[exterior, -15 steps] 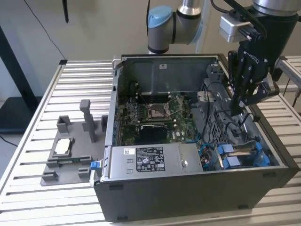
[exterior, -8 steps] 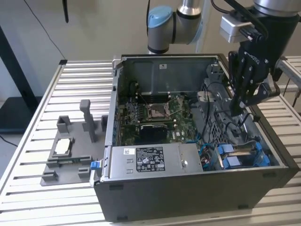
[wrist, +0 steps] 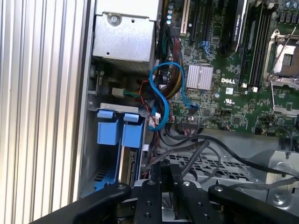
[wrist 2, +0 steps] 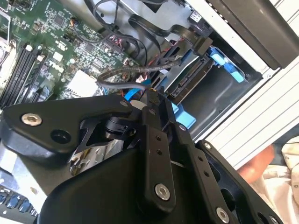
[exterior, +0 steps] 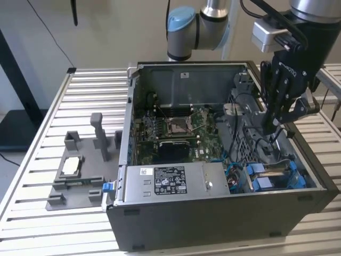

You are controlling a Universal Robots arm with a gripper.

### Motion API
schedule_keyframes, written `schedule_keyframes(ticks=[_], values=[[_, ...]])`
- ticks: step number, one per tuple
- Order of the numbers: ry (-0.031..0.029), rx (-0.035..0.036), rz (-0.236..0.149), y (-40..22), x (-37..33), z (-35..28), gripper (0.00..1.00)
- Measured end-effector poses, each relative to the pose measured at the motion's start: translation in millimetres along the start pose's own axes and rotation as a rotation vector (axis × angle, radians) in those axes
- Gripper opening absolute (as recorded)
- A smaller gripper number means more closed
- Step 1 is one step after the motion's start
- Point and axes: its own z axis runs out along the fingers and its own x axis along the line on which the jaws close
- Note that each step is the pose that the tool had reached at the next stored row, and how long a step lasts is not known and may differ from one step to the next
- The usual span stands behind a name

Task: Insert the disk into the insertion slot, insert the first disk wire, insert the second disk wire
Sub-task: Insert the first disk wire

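The fingers [wrist: 165, 179] stand narrow, nearly together among black wires [wrist 2: 119, 71]; whether they pinch one is hidden. Just beside their tips the disk [wrist: 127, 163] sits edge-on in the insertion slot [wrist: 91, 154], partly covered by blue frame tabs [wrist: 108, 133].

arm: grey-and-blue jointed robot arm [exterior: 198, 25], bent over from above | hand: black two-finger hand [exterior: 273, 127], pointing steeply downward | fingers [wrist: 166, 183]: pressed together
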Motion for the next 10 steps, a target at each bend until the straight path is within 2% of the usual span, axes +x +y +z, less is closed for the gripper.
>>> schedule_keyframes(ticks=[10], values=[[-0.0008,-0.002,0.01,-1.4,10.9,4.4,0.19]])
